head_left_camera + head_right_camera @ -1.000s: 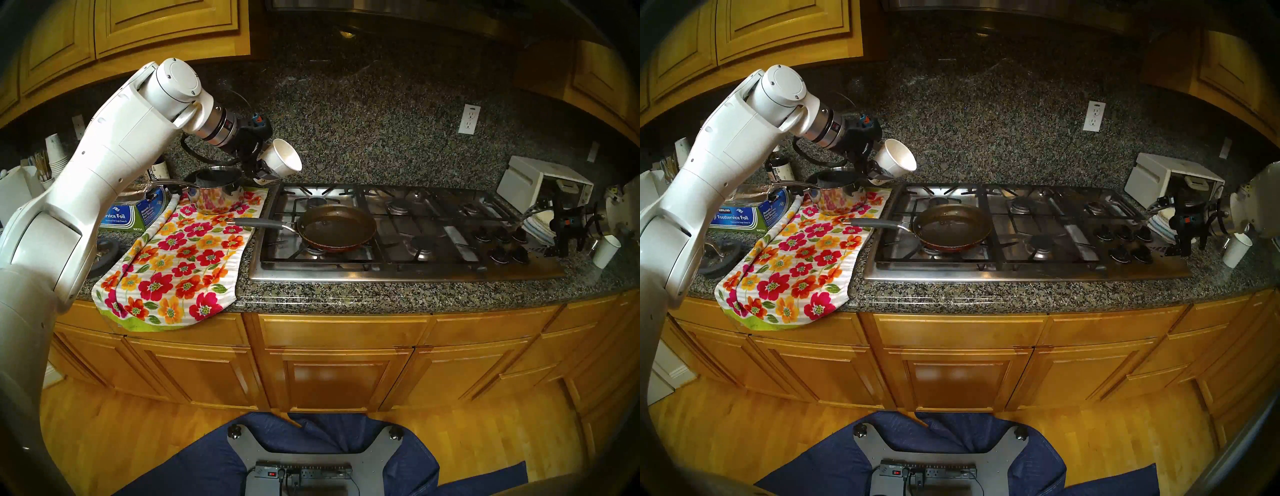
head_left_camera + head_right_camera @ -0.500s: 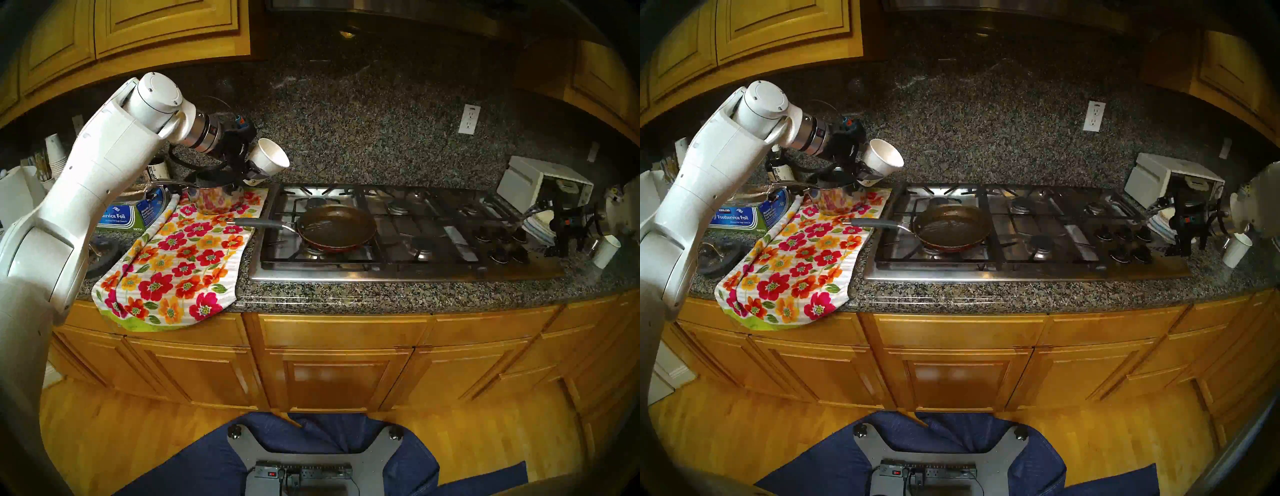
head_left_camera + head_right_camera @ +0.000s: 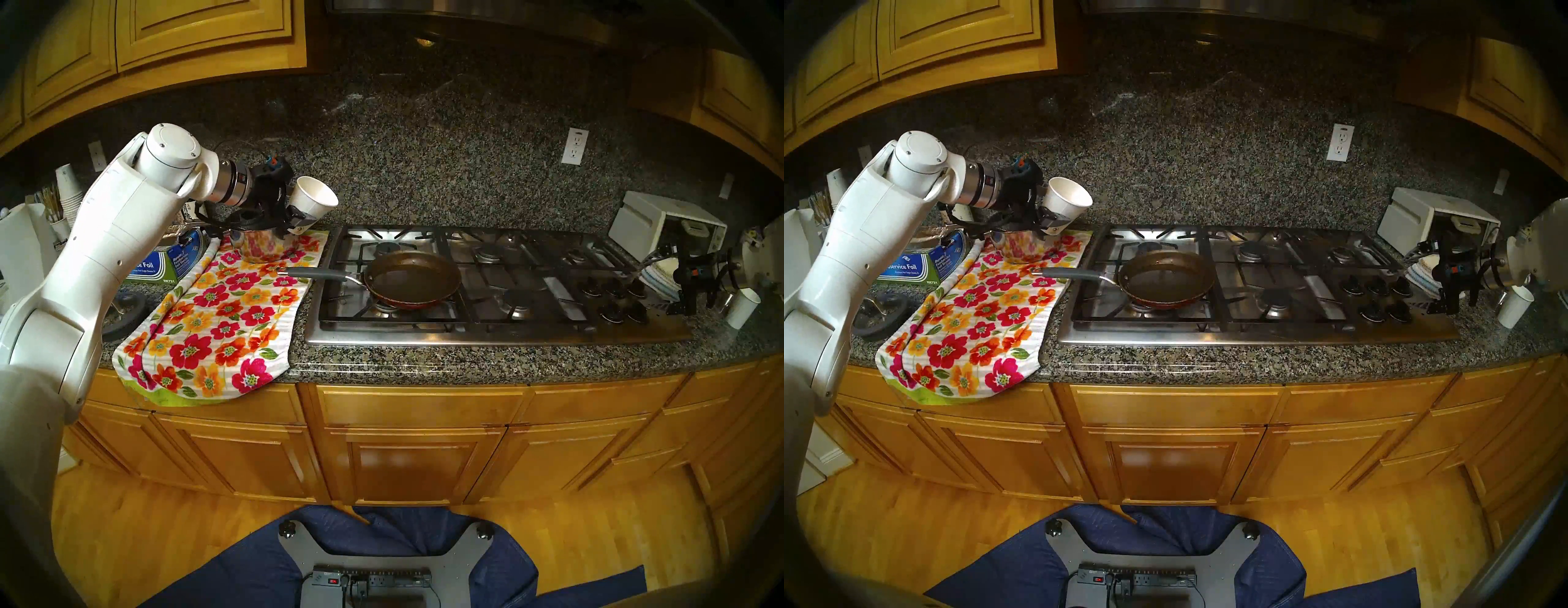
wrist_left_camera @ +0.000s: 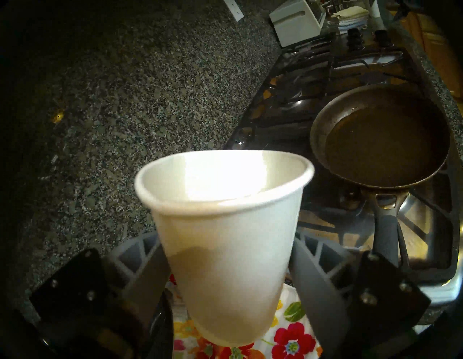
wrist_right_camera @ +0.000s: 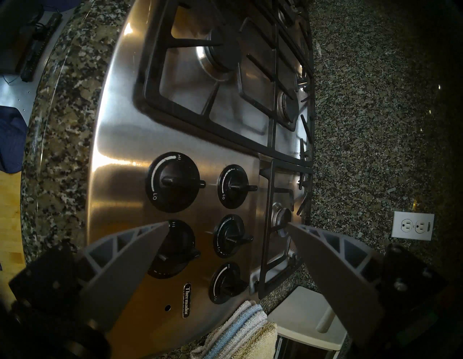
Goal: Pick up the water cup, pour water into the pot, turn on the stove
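At the left end of the counter, above the back corner of the flowered towel (image 3: 212,314), the left gripper (image 4: 225,283) grips the water cup (image 3: 315,199) by its lower half, one grey finger pressed to each side; the cup is off the counter and tilted, its mouth turned toward the stove (image 3: 500,322), and it hangs just over a steel saucepan (image 3: 263,242) standing on the towel. The pan (image 3: 413,278) sits on the front left burner of the stove, dark and glossy inside, its grey handle reaching out over the stove's left edge toward the towel. Whether anything is in the cup cannot be told from these views. At the right end of the stove the right gripper (image 5: 226,227) hangs above the cluster of black knobs (image 5: 175,183) with its fingers spread wide apart, holding nothing. A second white cup (image 3: 742,308) stands on the counter near the right edge, beside a white toaster oven (image 3: 645,225)
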